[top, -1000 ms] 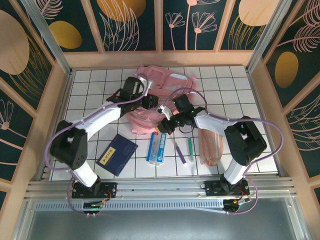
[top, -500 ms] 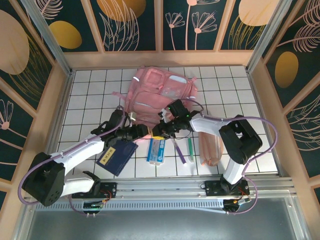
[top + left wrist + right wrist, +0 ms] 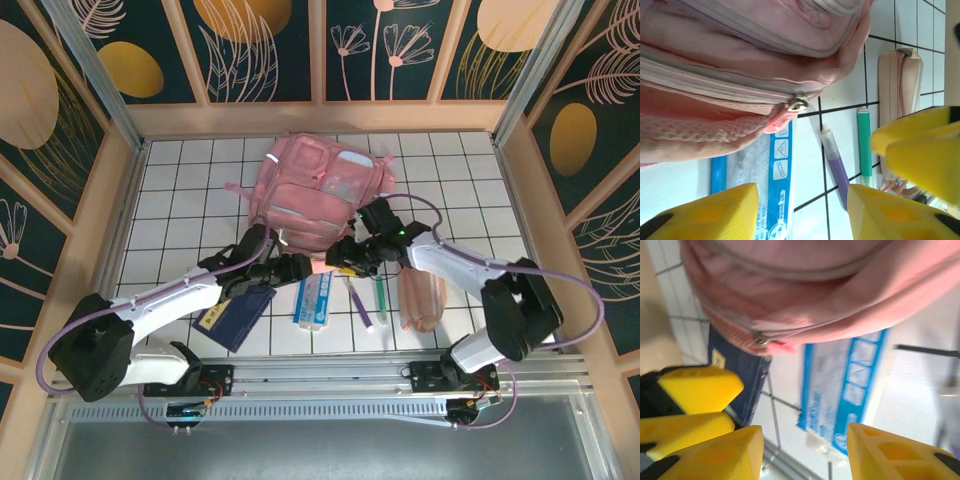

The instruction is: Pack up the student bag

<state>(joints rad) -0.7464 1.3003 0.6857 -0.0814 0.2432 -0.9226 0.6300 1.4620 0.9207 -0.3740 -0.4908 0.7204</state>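
Note:
The student bag is a large pink backpack lying flat at the back middle of the tiled table, pockets up. Both grippers hover at its near edge, facing each other. My left gripper is open with nothing between its fingers; in its wrist view the gripper looks past the bag's zipper pull. My right gripper is also open and empty; its wrist view shows the gripper below the bag and the same zipper pull.
In front of the bag lie a navy notebook, a blue-and-white ruler pack, a purple pen, a green pen and a peach pencil pouch. Wooden walls ring the table.
The bag, bunched up a second ago, now lies flat. The right gripper has opened. The left arm has swung from over the bag's middle to its near edge.

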